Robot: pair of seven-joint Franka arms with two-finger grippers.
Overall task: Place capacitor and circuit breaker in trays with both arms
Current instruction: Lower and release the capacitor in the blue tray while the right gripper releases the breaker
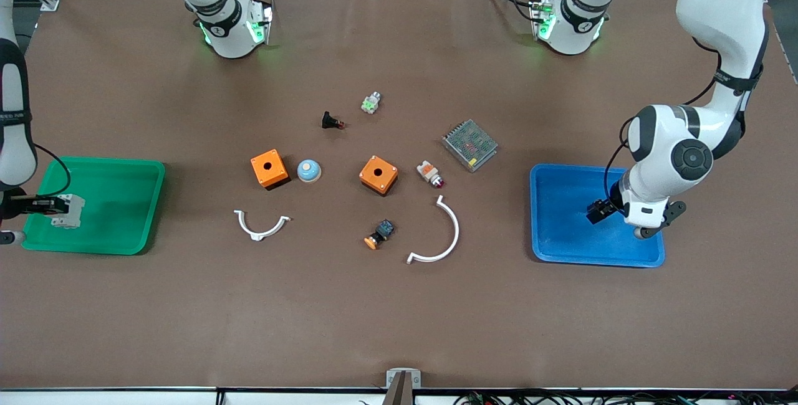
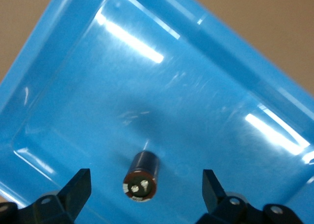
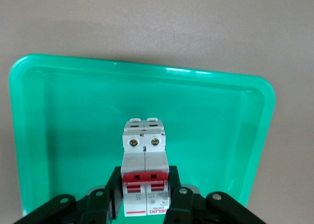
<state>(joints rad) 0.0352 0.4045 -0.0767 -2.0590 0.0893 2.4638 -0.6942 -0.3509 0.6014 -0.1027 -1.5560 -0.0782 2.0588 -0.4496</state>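
Note:
The capacitor (image 2: 142,177), a small black cylinder with two pale marks on its end, lies on the floor of the blue tray (image 2: 206,87). My left gripper (image 2: 145,192) is open, with one finger on each side of the capacitor and neither touching it. In the front view the left gripper (image 1: 598,210) is over the blue tray (image 1: 561,237) and hides the capacitor. My right gripper (image 3: 144,197) is shut on the white-grey circuit breaker (image 3: 143,155) with red toggles, held over the green tray (image 3: 221,136). In the front view the right gripper (image 1: 53,207) holds the circuit breaker (image 1: 73,212) over the green tray (image 1: 118,205).
Mid-table lie two orange boxes (image 1: 269,169) (image 1: 378,174), a blue dome (image 1: 308,171), two white curved pieces (image 1: 262,225) (image 1: 439,237), an orange-capped button (image 1: 379,234), a grey mesh unit (image 1: 470,144), a white-orange piece (image 1: 430,173), a black red-tipped piece (image 1: 330,121) and a white-green piece (image 1: 371,103).

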